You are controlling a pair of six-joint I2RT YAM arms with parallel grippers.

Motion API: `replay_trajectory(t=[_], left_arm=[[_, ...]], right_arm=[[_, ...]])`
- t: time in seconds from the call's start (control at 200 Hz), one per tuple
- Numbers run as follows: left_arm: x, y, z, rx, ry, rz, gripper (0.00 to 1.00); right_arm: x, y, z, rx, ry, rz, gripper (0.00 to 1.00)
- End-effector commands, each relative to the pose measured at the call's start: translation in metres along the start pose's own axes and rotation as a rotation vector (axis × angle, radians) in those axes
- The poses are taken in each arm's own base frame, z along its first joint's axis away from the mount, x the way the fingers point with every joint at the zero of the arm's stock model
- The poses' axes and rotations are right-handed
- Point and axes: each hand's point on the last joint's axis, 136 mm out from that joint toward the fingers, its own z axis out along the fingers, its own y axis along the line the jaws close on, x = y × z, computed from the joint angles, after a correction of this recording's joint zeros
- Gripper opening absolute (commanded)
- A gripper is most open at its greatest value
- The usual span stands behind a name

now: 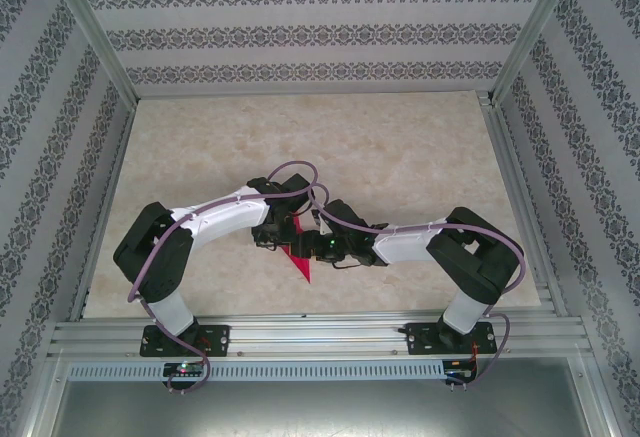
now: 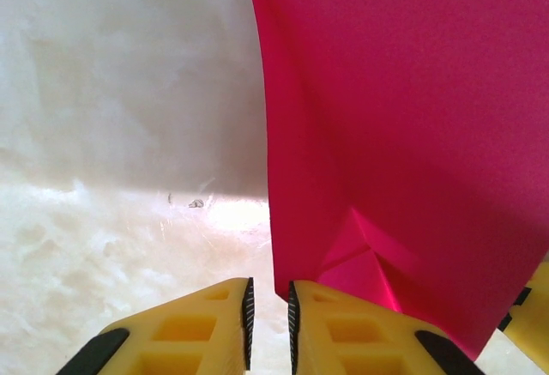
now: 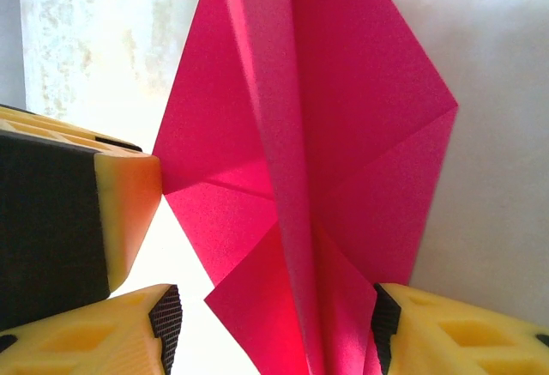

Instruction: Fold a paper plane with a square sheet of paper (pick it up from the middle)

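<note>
The magenta sheet of paper (image 1: 298,265) is folded into a kite-shaped paper plane with a centre crease, its sharp tip toward the near table edge. Both grippers meet over it at mid-table. My left gripper (image 1: 277,239) (image 2: 268,293) has its jaws a narrow slit apart with bare table showing through. The paper (image 2: 403,135) runs past its right finger (image 2: 360,323) and not into the gap. My right gripper (image 1: 323,245) (image 3: 270,323) stands open, wide around the raised centre fold of the paper (image 3: 343,109). Its left pad (image 3: 167,319) is clear of the paper.
The beige marbled table (image 1: 400,147) has free room behind and to both sides of the arms. An aluminium rail (image 1: 320,335) runs along the near edge, and patterned walls close the other sides. The left gripper's finger (image 3: 69,220) stands close beside the paper in the right wrist view.
</note>
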Motion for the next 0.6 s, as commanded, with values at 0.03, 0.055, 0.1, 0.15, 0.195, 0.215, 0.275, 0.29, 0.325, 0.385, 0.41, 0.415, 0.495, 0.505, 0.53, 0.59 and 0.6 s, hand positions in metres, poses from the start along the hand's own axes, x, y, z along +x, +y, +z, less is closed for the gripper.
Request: replay_trajectory(t=[0.03,0.055,0.1,0.15,0.195,0.215,0.275,0.29,0.325,0.385,0.41,0.415,0.495,0.505,0.53,0.59,0.6], left_arm=[[-0.008,-0.008,-0.007,0.035,-0.034,-0.01,0.22],[-0.008,-0.008,-0.008,0.037,-0.036,-0.012,0.22],[-0.008,-0.008,-0.008,0.038,-0.037,-0.014,0.22],[-0.008,-0.009,-0.008,0.043,-0.037,-0.015,0.22],[-0.008,-0.009,-0.009,0.047,-0.038,-0.014,0.22],[-0.008,-0.009,-0.009,0.048,-0.038,-0.014,0.22],[-0.008,-0.009,-0.009,0.047,-0.038,-0.013,0.22],[-0.008,-0.009,-0.01,0.048,-0.039,-0.013,0.22],[-0.007,-0.008,-0.009,0.048,-0.039,-0.015,0.22],[-0.007,-0.007,-0.01,0.046,-0.04,-0.017,0.22],[-0.007,-0.007,-0.01,0.048,-0.041,-0.016,0.22],[-0.007,-0.007,-0.01,0.048,-0.041,-0.016,0.22],[-0.008,-0.008,-0.012,0.06,-0.049,-0.016,0.22],[-0.008,-0.008,-0.012,0.061,-0.049,-0.016,0.22],[-0.008,-0.009,-0.013,0.066,-0.053,-0.016,0.22],[-0.009,-0.009,-0.017,0.073,-0.063,-0.016,0.22],[-0.009,-0.009,-0.017,0.074,-0.065,-0.016,0.22]], right_arm=[[0.005,-0.001,0.003,0.036,0.012,-0.07,0.61],[0.004,-0.002,0.003,0.038,0.013,-0.07,0.6],[0.005,-0.004,0.006,0.044,0.019,-0.068,0.58],[0.005,-0.007,0.009,0.066,0.021,-0.067,0.56],[0.006,-0.01,0.011,0.091,0.025,-0.076,0.55],[0.006,-0.011,0.012,0.104,0.025,-0.08,0.54],[0.006,-0.015,0.014,0.14,0.017,-0.089,0.51],[0.006,-0.016,0.014,0.148,0.016,-0.09,0.51],[0.006,-0.017,0.014,0.157,0.014,-0.092,0.46],[0.005,-0.018,0.014,0.173,0.008,-0.1,0.4],[0.005,-0.019,0.015,0.182,0.007,-0.103,0.39],[0.005,-0.02,0.015,0.185,0.007,-0.102,0.39],[0.005,-0.021,0.016,0.211,0.017,-0.116,0.36],[0.005,-0.021,0.016,0.212,0.017,-0.118,0.35],[0.005,-0.021,0.016,0.214,0.02,-0.122,0.3],[0.004,-0.019,0.015,0.218,0.017,-0.128,0.26],[0.004,-0.018,0.015,0.217,0.016,-0.128,0.25]])
